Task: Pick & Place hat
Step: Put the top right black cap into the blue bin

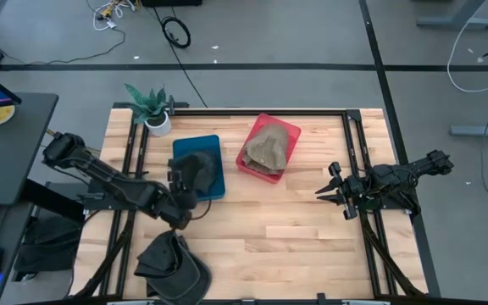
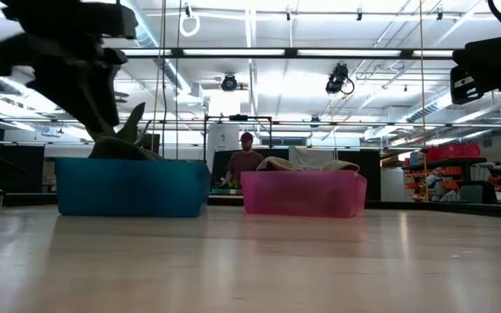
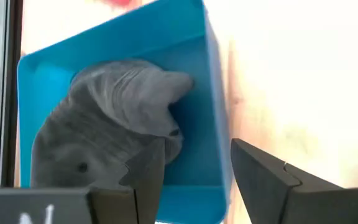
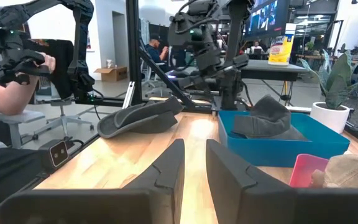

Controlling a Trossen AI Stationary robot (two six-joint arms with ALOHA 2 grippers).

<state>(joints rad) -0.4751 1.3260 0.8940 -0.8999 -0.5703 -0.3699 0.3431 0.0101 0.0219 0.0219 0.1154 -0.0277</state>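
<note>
Across the wooden table (image 1: 295, 229), largest item first:

Left arm (image 1: 100, 174): dark, reaching from the left edge toward the table's middle. Left gripper (image 1: 179, 182) sits above the near end of the blue bin, fingers (image 3: 263, 177) spread apart, holding nothing; the left wrist view shows the gap between them over the bin's near wall.

Right arm (image 1: 405, 174): dark, at the right side of the table. Right gripper (image 1: 333, 193) points toward the table's centre, well apart from both bins, with its fingers (image 4: 166, 165) apart and a narrow gap between them; nothing held.

Dark cap (image 1: 172, 263): lies on the table at the near edge, left of centre, near the left arm's base.

Blue bin (image 1: 214, 165): rectangular, left of centre. Contains a dark grey hat (image 3: 114, 121), crumpled, filling most of the bin.

Pink bin (image 1: 288, 129): rectangular, turned at an angle, just right of the blue bin and slightly farther back. Contains a tan hat (image 1: 268, 150) that rises above the rim.

Potted plant (image 1: 152, 108): green leaves in a white pot, at the far left corner, just beyond the blue bin.

Person (image 2: 243, 161): seen in the low view beyond the table, between the two bins.
</note>
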